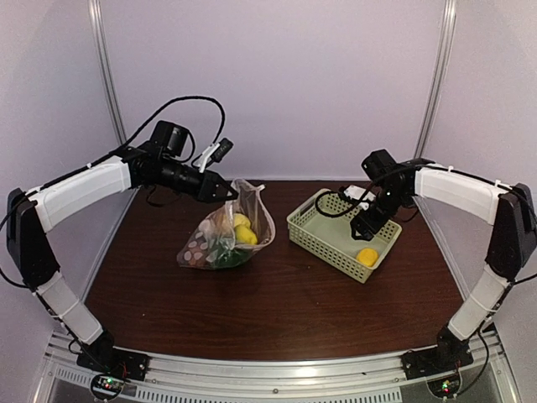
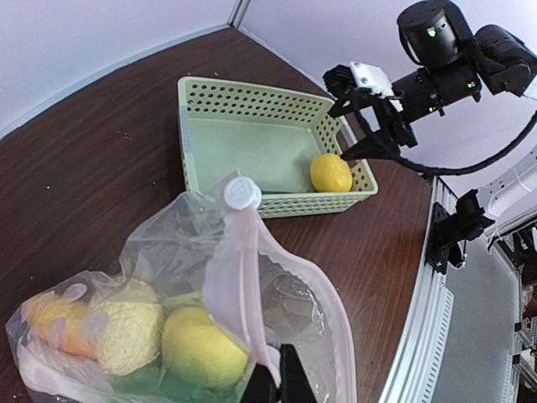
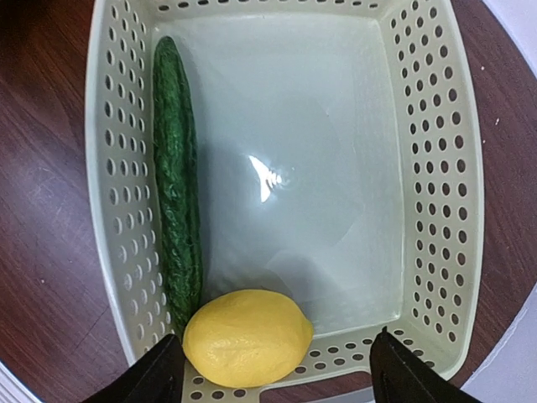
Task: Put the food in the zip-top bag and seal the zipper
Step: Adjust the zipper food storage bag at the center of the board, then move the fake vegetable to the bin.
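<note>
Left gripper (image 2: 279,376), bottom centre of the left wrist view, fingers pinched together on the bag (image 2: 302,311) film close to the zipper (image 2: 237,269). I'm holding that edge up; the mouth looks open, but I can't tell how wide. White slider (image 2: 242,193) sits at the strip's upper end, zipper not closed. Bagged food (image 2: 204,346) is lower left in that frame: a yellow piece, a pale bumpy one, an orange one, some green underneath. Bag rests on the table (image 1: 277,311), left of centre in the top view.

Basket (image 1: 323,239) is right of centre, close beside the bag. Two pieces left in it: cucumber (image 3: 178,210) along the left wall in the right wrist frame, and lemon (image 3: 247,337) at the bottom, touching the cucumber's end and the bottom wall. Right gripper (image 3: 273,374) hovers over the basket, fingers spread wide either side of the lemon, nothing held.

Step in hand, my read: grab the lemon. To do it well, drop straight down, centre the fingers on its widest part, and stay clear of the wall and cucumber. It's round and smooth, so it will likely squirt out if pinched off-centre. Left should hold the mouth steady for the drop. Sealing comes last.
</note>
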Controlling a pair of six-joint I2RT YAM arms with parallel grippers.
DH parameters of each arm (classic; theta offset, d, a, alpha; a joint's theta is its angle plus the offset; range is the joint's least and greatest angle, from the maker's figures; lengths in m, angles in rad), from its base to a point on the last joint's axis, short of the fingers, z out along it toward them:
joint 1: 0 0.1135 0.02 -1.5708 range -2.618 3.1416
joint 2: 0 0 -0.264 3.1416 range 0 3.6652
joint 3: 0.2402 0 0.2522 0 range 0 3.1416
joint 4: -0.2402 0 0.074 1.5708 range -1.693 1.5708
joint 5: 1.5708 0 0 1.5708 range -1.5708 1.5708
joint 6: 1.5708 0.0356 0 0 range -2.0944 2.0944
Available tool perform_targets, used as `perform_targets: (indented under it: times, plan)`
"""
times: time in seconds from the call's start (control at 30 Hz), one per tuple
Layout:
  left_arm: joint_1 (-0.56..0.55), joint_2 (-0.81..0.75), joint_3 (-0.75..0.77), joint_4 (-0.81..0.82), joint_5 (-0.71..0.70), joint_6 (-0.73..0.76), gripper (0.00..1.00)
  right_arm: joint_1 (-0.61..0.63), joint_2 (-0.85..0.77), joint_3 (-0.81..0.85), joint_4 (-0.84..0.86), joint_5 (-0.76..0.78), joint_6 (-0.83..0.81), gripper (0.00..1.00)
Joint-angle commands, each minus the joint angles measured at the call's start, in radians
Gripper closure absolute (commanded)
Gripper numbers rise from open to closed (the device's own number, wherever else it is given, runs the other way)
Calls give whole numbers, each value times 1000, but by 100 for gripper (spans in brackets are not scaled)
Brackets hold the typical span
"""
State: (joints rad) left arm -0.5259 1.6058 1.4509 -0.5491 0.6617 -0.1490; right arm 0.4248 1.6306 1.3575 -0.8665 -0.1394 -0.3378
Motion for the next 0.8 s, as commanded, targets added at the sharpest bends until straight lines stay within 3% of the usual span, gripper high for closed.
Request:
perform_targets:
  times: [0.0, 0.17, 0.33, 0.77]
  plan:
    - [-15, 20, -12, 75, 34, -23, 100, -7, 68, 2, -42, 92, -9, 24]
    - [-17, 31, -15, 78, 30, -27, 100, -6, 114, -10, 2, 26, -36, 29]
    - [-19, 47, -14, 77, 33, -34, 100, 8, 201, 62, -1, -68, -65, 42]
    - [-32, 46, -17, 78, 13, -32, 100, 45, 438, 229, -14, -200, -113, 42]
